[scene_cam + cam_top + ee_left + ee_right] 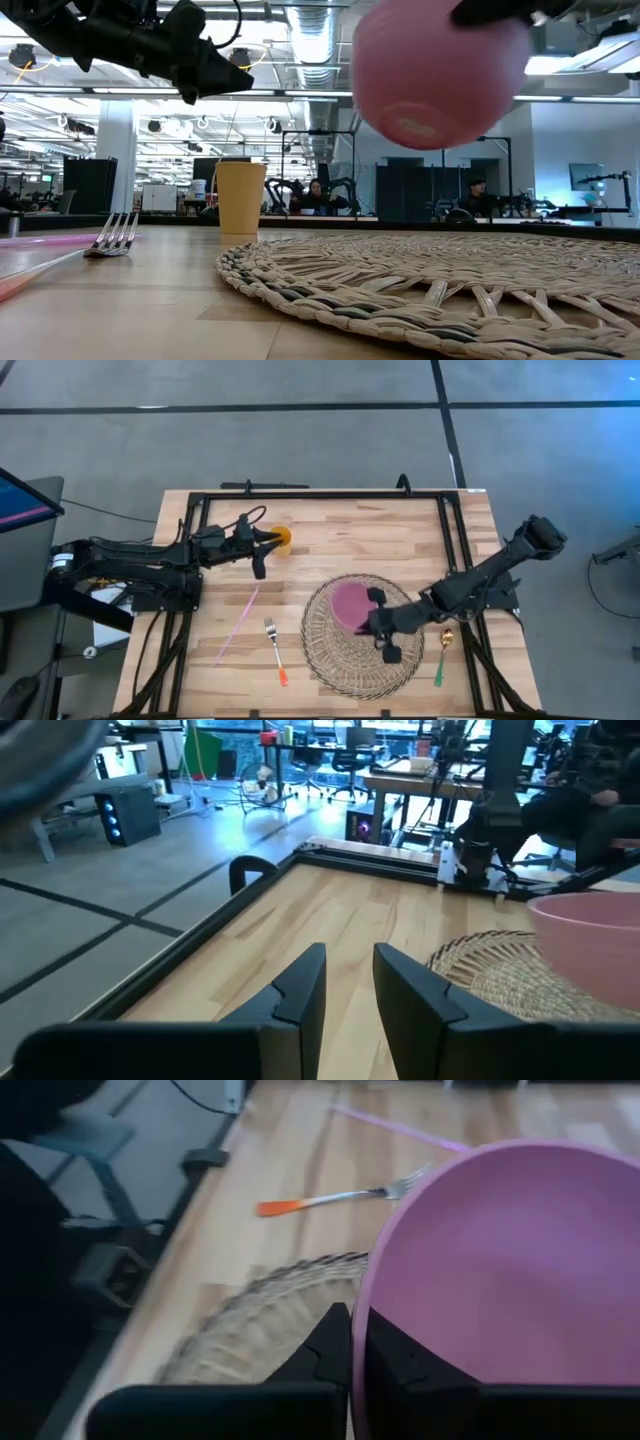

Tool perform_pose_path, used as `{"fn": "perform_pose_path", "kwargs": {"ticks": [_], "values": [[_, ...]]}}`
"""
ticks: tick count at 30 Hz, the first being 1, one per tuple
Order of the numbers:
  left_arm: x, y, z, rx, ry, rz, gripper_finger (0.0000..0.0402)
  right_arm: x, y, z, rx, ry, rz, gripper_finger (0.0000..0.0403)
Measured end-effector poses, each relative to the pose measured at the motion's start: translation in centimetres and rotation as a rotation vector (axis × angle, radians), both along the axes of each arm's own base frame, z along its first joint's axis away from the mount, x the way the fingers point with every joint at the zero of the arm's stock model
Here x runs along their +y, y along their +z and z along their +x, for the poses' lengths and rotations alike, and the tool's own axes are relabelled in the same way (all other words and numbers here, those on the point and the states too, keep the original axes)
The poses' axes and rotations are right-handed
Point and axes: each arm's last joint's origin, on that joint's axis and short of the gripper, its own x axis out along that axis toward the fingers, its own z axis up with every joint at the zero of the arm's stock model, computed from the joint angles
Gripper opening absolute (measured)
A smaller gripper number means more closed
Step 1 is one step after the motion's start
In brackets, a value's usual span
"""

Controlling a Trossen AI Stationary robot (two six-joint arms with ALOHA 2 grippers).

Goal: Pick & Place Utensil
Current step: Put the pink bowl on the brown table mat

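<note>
A pink bowl hangs above a round woven placemat; the low view shows the bowl well above the placemat. My right gripper is shut on the bowl's rim. A fork with an orange handle lies flat on the wood left of the placemat. A spoon with a green handle lies flat to the placemat's right. My left gripper hovers above a yellow cup that stands upright, its fingers a narrow gap apart and touching nothing. My right gripper pinches the bowl's rim on the side toward the table's right and near edges, one finger inside the bowl and one outside. The fingers slant down from the table's right. The bowl is lifted clear of the placemat.
A pink straw lies on the wood to the left of the fork. A black frame runs along the table's edges. Bare wood shows along the far edge and the near left corner.
</note>
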Motion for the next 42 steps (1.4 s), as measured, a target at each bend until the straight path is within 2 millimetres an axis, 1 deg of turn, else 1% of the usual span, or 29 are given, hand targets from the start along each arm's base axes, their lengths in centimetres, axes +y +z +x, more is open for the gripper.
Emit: {"fn": "perform_pose_path", "kwargs": {"ticks": [4,7,9,11,15,18,21,25,29,37,42], "values": [[0.0,0.0,0.0,-0.001,0.009,0.000,0.0088,2.1,-0.6,-0.9,0.025,0.026,0.049,0.0002],[0.0,0.0,0.0,-0.001,0.010,0.000,0.0088,3.6,-1.5,-1.3,0.054,0.034,0.055,0.0002],[0.0,0.0,0.0,-0.001,0.011,0.000,0.0088,4.5,-2.5,-1.5,0.099,0.030,0.073,0.0002],[0.0,0.0,0.0,-0.001,0.012,-0.001,0.0088,5.1,-3.5,-1.6,0.138,0.024,0.085,0.0002],[0.0,0.0,0.0,0.000,0.012,-0.001,0.0088,5.9,-4.6,-1.5,0.166,0.012,0.101,0.0002],[0.0,0.0,0.0,0.000,0.012,-0.001,0.0088,6.2,-5.7,-1.3,0.191,0.008,0.100,0.0002],[0.0,0.0,0.0,0.000,0.012,-0.001,0.0088,6.4,-6.0,-1.1,0.208,0.010,0.141,0.0005],[0.0,0.0,0.0,0.000,0.012,-0.001,0.0088,6.4,-5.8,-1.1,0.226,-0.015,0.206,0.0012],[0.0,0.0,0.0,0.000,0.012,-0.001,0.0088,6.4,-5.7,-1.2,0.228,-0.007,0.206,0.0026],[0.0,0.0,0.0,0.000,0.012,-0.001,0.0088,6.3,-6.0,-1.0,0.241,-0.034,0.222,0.0068],[0.0,0.0,0.0,0.000,0.012,-0.001,0.0088,6.3,-5.9,-1.0,0.237,-0.035,0.229,0.0085]]}}
